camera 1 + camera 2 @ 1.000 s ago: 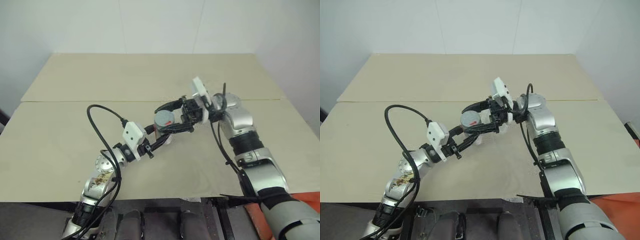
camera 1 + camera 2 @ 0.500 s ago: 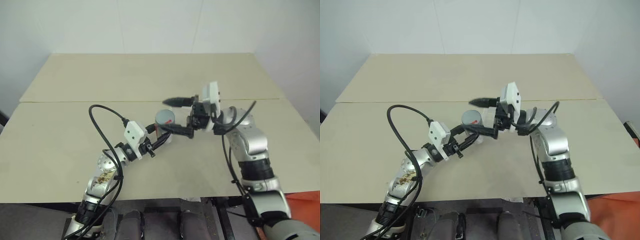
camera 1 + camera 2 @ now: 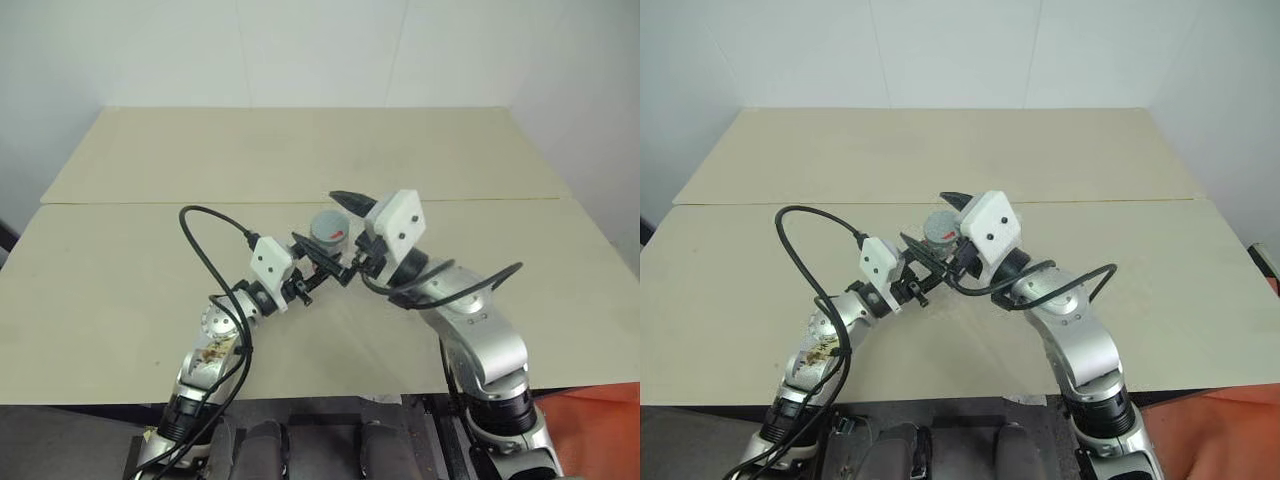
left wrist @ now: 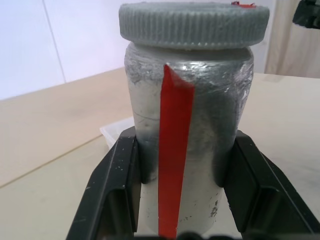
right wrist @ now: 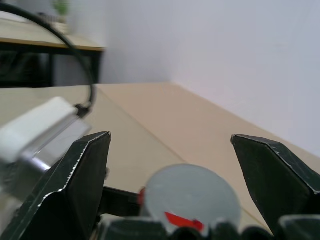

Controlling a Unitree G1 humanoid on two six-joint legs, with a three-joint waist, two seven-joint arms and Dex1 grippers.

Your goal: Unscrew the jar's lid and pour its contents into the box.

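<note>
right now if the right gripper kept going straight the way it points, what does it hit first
Probably the lid of the jar, which the left gripper holds. The right gripper has its jaws wide open with the lid low between them; depth is unclear, so it might pass just over the top.

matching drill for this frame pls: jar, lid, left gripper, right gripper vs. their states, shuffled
Things:
1. jar
2. lid
3. left gripper
4. right gripper

States:
A. jaws open, spread either side of the lid, not touching it
B. on the jar, grey, ribbed rim
C. shut on the jar's body
D. upright, held off the table

Pairs: 1-D, 2-B, 3-C, 4-A
</note>
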